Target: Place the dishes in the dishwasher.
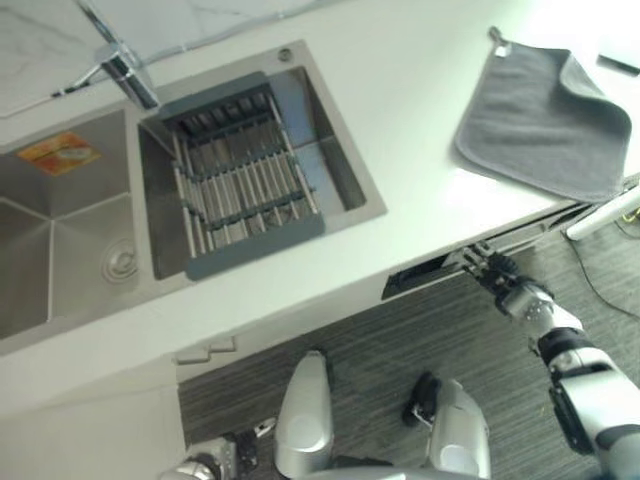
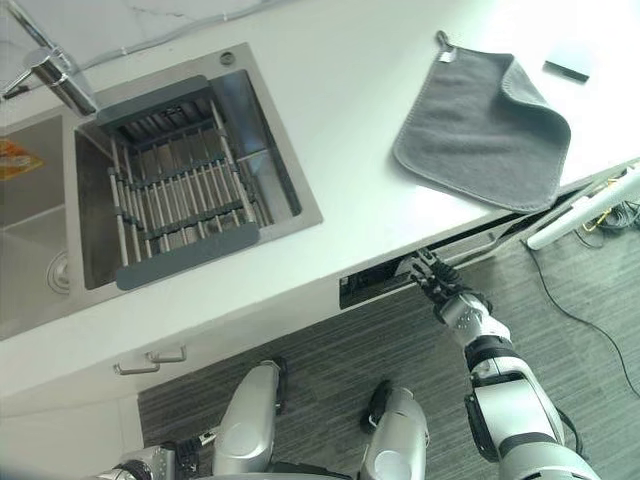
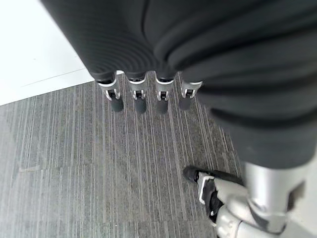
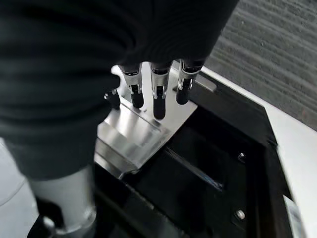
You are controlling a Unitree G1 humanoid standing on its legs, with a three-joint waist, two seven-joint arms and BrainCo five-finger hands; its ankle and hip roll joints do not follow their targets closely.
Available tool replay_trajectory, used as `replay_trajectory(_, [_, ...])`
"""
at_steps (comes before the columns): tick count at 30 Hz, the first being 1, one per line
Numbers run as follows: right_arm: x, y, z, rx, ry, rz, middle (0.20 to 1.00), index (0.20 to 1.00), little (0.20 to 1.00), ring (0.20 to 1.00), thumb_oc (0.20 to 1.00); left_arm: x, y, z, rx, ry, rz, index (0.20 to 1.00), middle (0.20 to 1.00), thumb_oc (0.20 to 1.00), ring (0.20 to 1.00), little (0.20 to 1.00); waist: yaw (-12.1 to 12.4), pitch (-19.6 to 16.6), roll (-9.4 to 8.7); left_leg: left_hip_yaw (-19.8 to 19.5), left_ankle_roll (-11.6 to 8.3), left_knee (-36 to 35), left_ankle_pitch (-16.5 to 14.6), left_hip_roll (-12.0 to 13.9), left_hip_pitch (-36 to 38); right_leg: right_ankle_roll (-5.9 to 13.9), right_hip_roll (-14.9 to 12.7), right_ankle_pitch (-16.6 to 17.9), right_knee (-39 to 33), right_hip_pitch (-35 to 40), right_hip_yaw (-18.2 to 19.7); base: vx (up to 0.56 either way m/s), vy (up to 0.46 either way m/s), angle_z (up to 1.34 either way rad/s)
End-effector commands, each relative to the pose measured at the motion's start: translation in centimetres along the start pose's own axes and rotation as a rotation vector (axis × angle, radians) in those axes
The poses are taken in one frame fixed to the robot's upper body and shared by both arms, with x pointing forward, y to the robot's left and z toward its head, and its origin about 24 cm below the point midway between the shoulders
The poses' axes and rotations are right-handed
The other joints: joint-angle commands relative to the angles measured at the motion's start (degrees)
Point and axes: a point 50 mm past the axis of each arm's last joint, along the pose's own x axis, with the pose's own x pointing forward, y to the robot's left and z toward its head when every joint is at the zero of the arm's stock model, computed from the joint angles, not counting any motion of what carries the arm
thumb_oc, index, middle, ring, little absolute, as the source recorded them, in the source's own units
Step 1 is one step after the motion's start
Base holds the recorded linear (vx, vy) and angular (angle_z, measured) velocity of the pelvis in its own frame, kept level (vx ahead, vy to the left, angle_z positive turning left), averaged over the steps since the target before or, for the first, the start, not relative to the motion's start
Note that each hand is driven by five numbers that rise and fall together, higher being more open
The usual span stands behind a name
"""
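Right hand (image 2: 445,293) reached to the top edge of the dishwasher door (image 2: 375,281), just under the counter (image 2: 340,120) at the near right; fingers (image 4: 157,99) lay straight over the door's metal lip, seen close in the wrist view. Left hand (image 3: 143,96) hung relaxed over grey floor (image 3: 74,163). Rack (image 1: 235,170) sat in the sink (image 1: 345,160), grey towel (image 2: 485,125) far right.

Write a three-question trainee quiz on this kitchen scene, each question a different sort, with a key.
1. True or false: the drying rack in the sink holds plates.
2. Which hand is at the dishwasher door? A) left hand B) right hand
3. Fill in: the grey towel lies on the ____.

Key: 1 false, the rack is empty. 2 B; the left hand hangs over the floor. 3 counter.
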Motion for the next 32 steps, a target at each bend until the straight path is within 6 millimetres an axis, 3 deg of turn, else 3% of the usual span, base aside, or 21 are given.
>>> replay_trajectory(1, [0.1,12.7,8.3,0.073,-0.284,0.397,1.000,1.000,1.000,1.000,1.000,-0.1,1.8,-0.5,0.069,0.019,0.066,1.000,1.000,1.000,1.000,1.000,3.89,-1.45,-0.46,1.92,3.13,-11.94,6.53,-3.84,0.87,-1.80,4.00,-5.21,-0.88,2.53,0.72,0.02,-0.032,0.09])
replay_trajectory(4, [-0.5,14.2,10.5,0.105,-0.344,0.414,1.000,1.000,1.000,1.000,1.000,-0.4,1.9,0.8,0.041,-0.031,0.040,1.000,1.000,1.000,1.000,1.000,4.97,-0.75,-1.47,2.06,3.35,-12.41,6.02,-4.18,0.50,-1.16,4.02,-4.31,-2.34,2.12,-0.19,-0.09,-0.057,0.15])
replay_trajectory(6, [-0.5,14.8,10.4,0.113,-0.335,0.412,1.000,1.000,1.000,1.000,1.000,-0.5,1.5,1.3,0.040,-0.050,-0.018,1.000,1.000,1.000,1.000,1.000,5.35,-0.68,-2.19,2.05,3.58,-12.56,5.49,-4.43,0.49,-0.86,4.24,-3.98,-3.05,2.12,-0.42,-0.05,-0.052,0.29])
replay_trajectory(9, [0.1,14.5,8.2,0.105,-0.252,0.379,1.000,1.000,1.000,1.000,1.000,-0.4,0.2,1.2,0.020,-0.054,-0.123,1.000,1.000,1.000,1.000,1.000,5.58,-0.93,-3.31,2.61,3.90,-13.08,4.81,-4.67,1.29,-0.34,4.27,-2.90,-5.49,3.39,-1.00,-0.04,-0.053,0.14])
replay_trajectory(11, [0.9,13.1,5.1,0.135,-0.164,0.334,1.000,1.000,1.000,1.000,1.000,-0.4,-1.0,1.2,-0.055,-0.093,-0.207,1.000,1.000,1.000,1.000,1.000,5.39,-1.41,-3.88,3.49,4.17,-13.66,4.29,-4.34,2.45,-0.05,4.07,-2.25,-7.13,4.64,-1.38,-0.07,-0.047,-0.04])
replay_trajectory(12, [1.2,12.0,2.7,0.151,-0.113,0.305,1.000,1.000,1.000,1.000,1.000,-0.4,-1.7,1.4,-0.089,-0.113,-0.241,1.000,1.000,1.000,1.000,1.000,5.10,-1.78,-3.96,4.47,4.66,-14.29,5.43,-3.91,2.73,-0.40,4.15,-0.57,-8.68,5.07,-2.17,-0.01,-0.036,-0.04])
replay_trajectory(13, [1.2,12.0,2.7,0.151,-0.111,0.304,1.000,1.000,1.000,1.000,1.000,-0.4,-1.7,1.3,-0.090,-0.111,-0.240,1.000,1.000,1.000,1.000,1.000,5.06,-1.90,-4.16,3.98,4.26,-14.15,4.16,-4.10,3.30,0.12,4.13,-1.68,-8.40,5.50,-1.51,-0.09,-0.062,-0.06])
replay_trajectory(14, [1.4,10.1,-1.9,0.187,-0.012,0.251,1.000,1.000,1.000,1.000,1.000,-0.5,-2.8,2.0,-0.105,-0.157,-0.271,1.000,1.000,1.000,1.000,1.000,4.14,-2.46,-4.32,5.38,4.86,-14.95,5.04,-3.54,4.14,-0.06,4.21,0.31,-10.75,6.42,-2.13,-0.03,-0.076,-0.04])
replay_trajectory(15, [1.2,8.9,-4.7,0.186,0.047,0.214,1.000,1.000,1.000,1.000,1.000,-0.7,-3.4,2.5,-0.095,-0.179,-0.276,1.000,1.000,1.000,1.000,1.000,3.40,-2.75,-4.38,5.90,4.93,-15.22,4.84,-3.30,4.84,0.15,4.20,0.71,-11.63,6.94,-1.86,-0.12,-0.077,0.02])
replay_trajectory(16, [1.0,8.3,-6.2,0.185,0.077,0.196,1.000,1.000,1.000,1.000,1.000,-0.7,-3.7,2.6,-0.093,-0.186,-0.275,1.000,1.000,1.000,1.000,1.000,2.98,-2.94,-4.35,6.18,4.96,-15.36,4.77,-3.16,5.22,0.24,4.23,0.94,-12.12,7.22,-1.67,-0.07,-0.079,0.04])
replay_trajectory(18, [-0.8,4.5,-12.7,0.214,0.211,0.060,1.000,1.000,1.000,1.000,1.000,-0.9,-4.9,3.2,-0.077,-0.206,-0.283,1.000,1.000,1.000,1.000,1.000,0.81,-3.99,-4.00,7.35,5.07,-15.79,4.36,-2.67,6.62,0.60,4.51,1.62,-14.17,8.12,-0.57,-0.11,-0.081,-0.01])
replay_trajectory(19, [-1.4,3.1,-14.1,0.218,0.231,0.028,1.000,1.000,1.000,1.000,1.000,-0.8,-4.7,3.1,-0.081,-0.202,-0.291,1.000,1.000,1.000,1.000,1.000,0.23,-4.36,-3.95,7.60,5.05,-15.91,4.23,-2.63,6.92,0.67,4.63,1.67,-14.59,8.22,-0.16,-0.14,-0.053,-0.07])
replay_trajectory(21, [-3.7,-1.5,-17.0,0.218,0.295,-0.078,1.000,1.000,1.000,1.000,1.000,-0.4,-3.6,1.8,-0.110,-0.175,-0.328,1.000,1.000,1.000,1.000,1.000,-1.64,-5.43,-3.41,8.52,4.97,-16.50,3.94,-2.55,7.76,0.83,4.94,1.89,-16.21,8.42,0.91,-0.22,-0.019,-0.10])
replay_trajectory(22, [-6.1,-5.2,-19.1,0.278,0.331,-0.217,1.000,1.000,1.000,1.000,1.000,-0.1,-2.6,0.1,-0.090,-0.166,-0.358,1.000,1.000,1.000,1.000,1.000,-3.68,-6.32,-2.55,9.39,4.63,-16.87,3.61,-2.53,8.69,0.92,5.39,1.97,-17.88,8.91,1.94,-0.23,-0.003,-0.17])
replay_trajectory(27, [-9.3,-9.5,-21.0,0.317,0.367,-0.466,1.000,1.000,1.000,1.000,1.000,0.0,-2.8,-1.1,-0.110,-0.187,-0.369,1.000,1.000,1.000,1.000,1.000,-7.10,-7.85,-1.78,9.93,3.23,-18.63,3.80,-2.34,11.14,1.15,6.51,3.29,-22.05,10.38,3.64,-0.20,-0.043,-0.35])
replay_trajectory(30, [-11.2,-11.3,-22.0,0.232,0.416,-0.511,1.000,1.000,1.000,1.000,1.000,-0.1,-3.3,-0.7,-0.117,-0.211,-0.378,1.000,1.000,1.000,1.000,1.000,-9.02,-9.16,-1.47,9.81,2.07,-20.05,4.54,-1.90,12.43,1.11,7.26,4.16,-24.10,10.97,4.80,-0.20,-0.072,-0.23])
replay_trajectory(32, [-12.2,-11.9,-22.6,0.180,0.451,-0.486,1.000,1.000,1.000,1.000,1.000,-0.3,-4.0,0.3,-0.045,-0.216,-0.372,1.000,1.000,1.000,1.000,1.000,-10.92,-10.52,-1.35,10.48,0.70,-22.33,6.46,-0.22,13.71,0.89,8.00,4.01,-24.86,11.57,5.55,-0.27,-0.090,-0.31])
